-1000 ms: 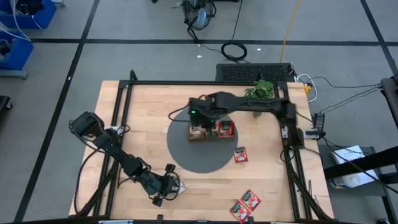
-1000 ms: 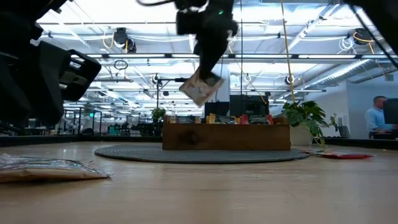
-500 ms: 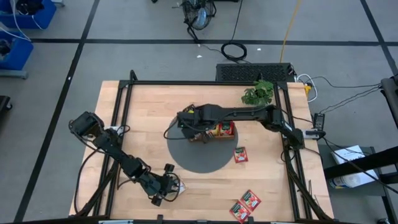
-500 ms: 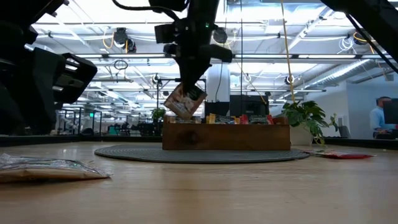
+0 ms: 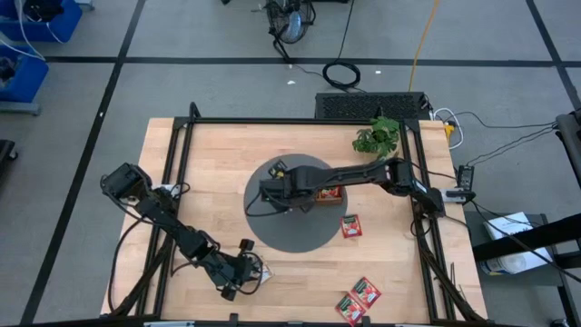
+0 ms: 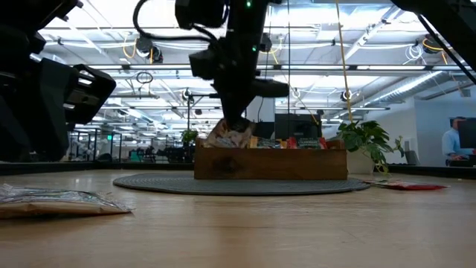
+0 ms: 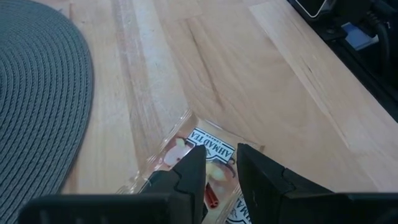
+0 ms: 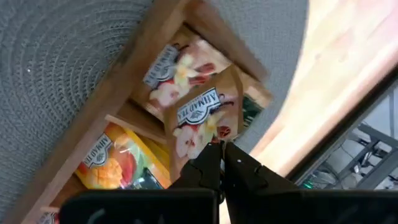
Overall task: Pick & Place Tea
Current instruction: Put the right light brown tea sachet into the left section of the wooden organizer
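One sachet: beige-white tea sachet [image 8: 202, 121], centre of the right wrist view, hanging just above the wooden tray [image 6: 270, 163].
Right gripper [image 8: 219, 155]: clenched on the sachet's lower edge.
Handling: probably light, thin and floppy; an edge pinch suits it.
Left gripper [image 7: 219, 163]: lower left in the high view, fingers part-spread over another sachet [image 7: 208, 146]; whether it grips is unclear.
Red sachets [image 5: 351, 226]: lying on the table [image 5: 209, 163].

From overhead, my right arm covers most of the wooden tray [image 5: 328, 192]. Sachet [image 7: 208, 152] under the left gripper [image 7: 221, 163] runs off frame. Person [image 6: 462, 149] far back, cut by edge.
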Motion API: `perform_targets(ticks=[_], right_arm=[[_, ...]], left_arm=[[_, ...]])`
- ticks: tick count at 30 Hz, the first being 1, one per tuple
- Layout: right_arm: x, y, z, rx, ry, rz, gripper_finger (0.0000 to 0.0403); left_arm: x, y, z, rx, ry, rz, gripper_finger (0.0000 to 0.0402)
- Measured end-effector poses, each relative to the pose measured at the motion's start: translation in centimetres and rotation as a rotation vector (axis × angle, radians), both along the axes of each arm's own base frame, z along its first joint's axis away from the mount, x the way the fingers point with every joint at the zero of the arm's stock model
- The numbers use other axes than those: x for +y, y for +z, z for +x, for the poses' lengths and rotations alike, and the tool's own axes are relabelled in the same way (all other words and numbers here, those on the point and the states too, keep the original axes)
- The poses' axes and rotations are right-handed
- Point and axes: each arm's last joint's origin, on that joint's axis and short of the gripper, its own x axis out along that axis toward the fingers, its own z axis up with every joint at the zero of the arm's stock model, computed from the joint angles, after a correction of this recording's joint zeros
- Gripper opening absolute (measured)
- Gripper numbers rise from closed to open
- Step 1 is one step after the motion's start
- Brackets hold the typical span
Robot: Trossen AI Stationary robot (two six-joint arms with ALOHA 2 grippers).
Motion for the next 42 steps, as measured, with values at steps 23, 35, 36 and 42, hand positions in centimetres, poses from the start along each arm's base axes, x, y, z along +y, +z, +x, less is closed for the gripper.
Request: perform_targets(ticks=[23,35,36,42], right_arm=[[2.0,-4.3,0.5,0.072,0.276,-0.435,0.0],[3.2,-4.6,0.5,0.0,0.27,-0.253,0.0039],[3.0,-4.6,0.5,-0.008,0.251,-0.249,0.0044],[2.2,-4.2,0.5,-0.053,0.169,-0.242,0.007]], left_arm=[[0.0,0.0,0.0,0.002,0.004,-0.003,0.0097],[0.0,0.0,0.0,0.001,0.005,-0.004,0.0097],[0.0,0.0,0.0,0.001,0.005,-0.004,0.0097],[0.0,0.0,0.0,0.002,0.009,-0.01,0.0097]])
